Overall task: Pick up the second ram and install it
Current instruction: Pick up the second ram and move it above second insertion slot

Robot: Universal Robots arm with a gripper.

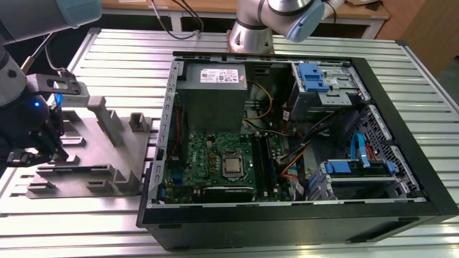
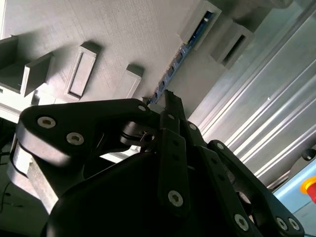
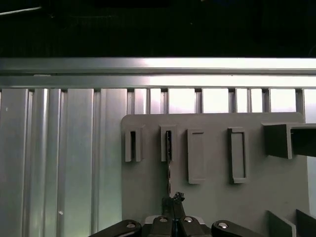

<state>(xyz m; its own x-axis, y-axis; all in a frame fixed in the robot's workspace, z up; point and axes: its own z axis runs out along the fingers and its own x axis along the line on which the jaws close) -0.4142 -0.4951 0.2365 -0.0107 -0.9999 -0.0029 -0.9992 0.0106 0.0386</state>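
The second ram [image 3: 168, 163] is a thin dark board standing on edge in a slot of the grey holder plate [image 3: 212, 197]. In the second wrist view its blue-green edge [image 2: 170, 69] runs away from the fingertips [image 2: 170, 101]. My gripper [image 3: 174, 199] is shut on nothing, with the black fingers pressed together by the ram's near end. In the exterior view the gripper [image 1: 40, 156] hangs over the grey holder plate [image 1: 100, 161] at the exterior view's left, outside the open computer case [image 1: 401, 161]. The motherboard [image 1: 215, 161] and its long black memory slots [image 1: 263, 161] lie inside the case.
The holder plate carries several upright grey blocks and empty pockets [image 3: 237, 155]. It rests on a ribbed metal table [image 3: 64, 163]. Inside the case are a grey power supply [image 1: 213, 94], blue drive cages [image 1: 315, 78] and loose cables [image 1: 301, 150]. The arm's base [image 1: 251, 32] stands behind the case.
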